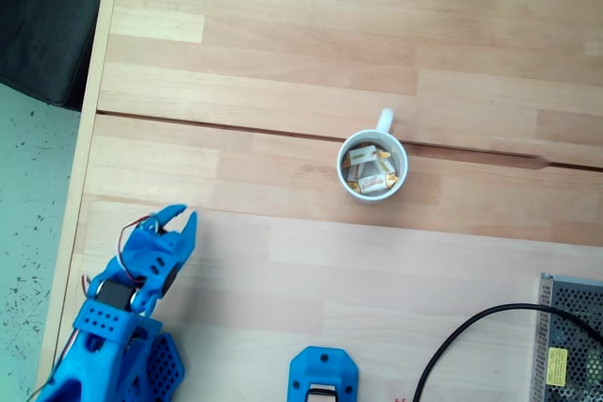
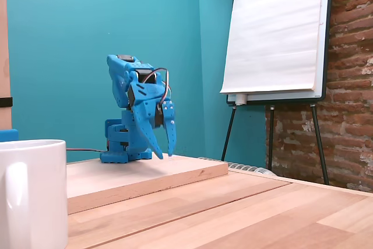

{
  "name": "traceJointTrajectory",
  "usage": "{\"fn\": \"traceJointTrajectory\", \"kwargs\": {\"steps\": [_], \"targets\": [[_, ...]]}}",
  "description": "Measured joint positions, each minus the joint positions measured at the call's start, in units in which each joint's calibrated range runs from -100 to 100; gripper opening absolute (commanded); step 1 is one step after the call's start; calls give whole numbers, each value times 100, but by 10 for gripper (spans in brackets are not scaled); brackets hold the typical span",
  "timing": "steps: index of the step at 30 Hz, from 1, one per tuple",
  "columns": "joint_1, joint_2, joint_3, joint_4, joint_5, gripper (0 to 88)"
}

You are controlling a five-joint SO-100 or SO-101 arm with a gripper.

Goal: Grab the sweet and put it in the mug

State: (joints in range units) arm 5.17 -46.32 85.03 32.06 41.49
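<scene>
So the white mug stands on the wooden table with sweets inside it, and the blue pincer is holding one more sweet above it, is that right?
Not quite. The mug does stand on the wooden table with sweets inside, but the pincer holds nothing and is not above the mug. In the fixed view from above it sits near the table's lower left, well apart from the mug.

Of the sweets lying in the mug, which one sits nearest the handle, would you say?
The upper-left sweet in the mug; the others lie lower, farther from the handle.
</scene>
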Motion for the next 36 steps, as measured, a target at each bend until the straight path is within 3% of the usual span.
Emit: {"fn": "traceJointTrajectory", "kwargs": {"steps": [14,20,27,36], "targets": [[-753,-836,1219,-8,20,55],[-805,-1253,1381,114,454,55],[-871,-1517,1381,1164,1040,48],[-871,-1517,1381,1237,1148,51]]}}
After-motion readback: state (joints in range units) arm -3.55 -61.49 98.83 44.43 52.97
